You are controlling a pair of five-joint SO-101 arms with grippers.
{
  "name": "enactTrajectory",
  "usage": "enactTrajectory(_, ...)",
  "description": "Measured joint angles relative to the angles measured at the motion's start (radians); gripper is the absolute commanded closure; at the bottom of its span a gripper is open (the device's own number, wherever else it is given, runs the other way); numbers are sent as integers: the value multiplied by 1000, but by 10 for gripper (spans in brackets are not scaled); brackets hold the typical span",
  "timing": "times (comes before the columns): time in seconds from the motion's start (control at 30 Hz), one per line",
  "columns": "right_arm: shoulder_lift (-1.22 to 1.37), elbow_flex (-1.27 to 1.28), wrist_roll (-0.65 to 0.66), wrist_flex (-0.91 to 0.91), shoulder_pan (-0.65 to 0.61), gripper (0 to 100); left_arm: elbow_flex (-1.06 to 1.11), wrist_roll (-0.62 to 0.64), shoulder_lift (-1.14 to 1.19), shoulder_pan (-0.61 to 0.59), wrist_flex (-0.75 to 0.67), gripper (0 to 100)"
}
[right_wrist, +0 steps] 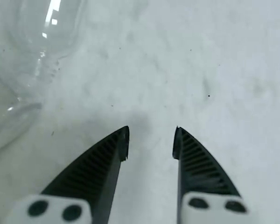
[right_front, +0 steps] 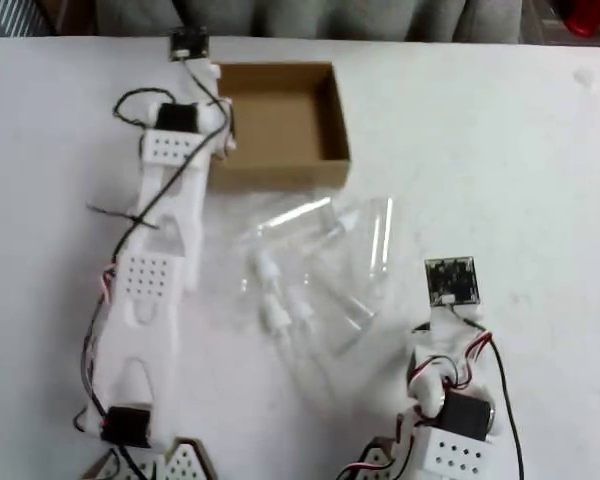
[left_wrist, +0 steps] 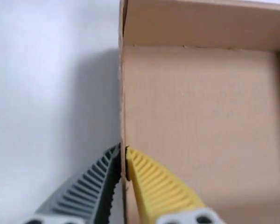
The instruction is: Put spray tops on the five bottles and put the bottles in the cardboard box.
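Left gripper [left_wrist: 122, 155] pinched the cardboard box [left_wrist: 200, 112] wall.
Right gripper [right_wrist: 150, 142] hung parted over the table [right_wrist: 214, 56] beside clear bottles [right_wrist: 46, 37].

Open cardboard box [right_front: 280, 115], clear bottles [right_front: 302, 215] heaped nearby

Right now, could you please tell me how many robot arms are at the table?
2. The left arm stretches along the table, its fingers pinching the cardboard box wall; the right arm sits beside the clear bottles, fingers open.
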Motion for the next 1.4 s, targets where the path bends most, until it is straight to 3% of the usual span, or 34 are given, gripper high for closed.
enactTrajectory(0.13, 0, 0, 0, 0, 0, 861, -52, -60, 43, 46, 75, 981)
enactTrajectory(0.43, 0, 0, 0, 0, 0, 861, -54, -84, 51, 49, 94, 983)
enactTrajectory(0.6, 0, 0, 0, 0, 0, 861, -74, -210, 43, 49, 224, 982)
enactTrajectory(0.77, 0, 0, 0, 0, 0, 861, -74, -226, 14, 49, 330, 981)
enactTrajectory(1.27, 0, 0, 0, 0, 0, 861, -21, -227, -9, 43, 345, 981)
enactTrajectory(1.4, 0, 0, 0, 0, 0, 861, 84, -227, -72, 43, 345, 980)
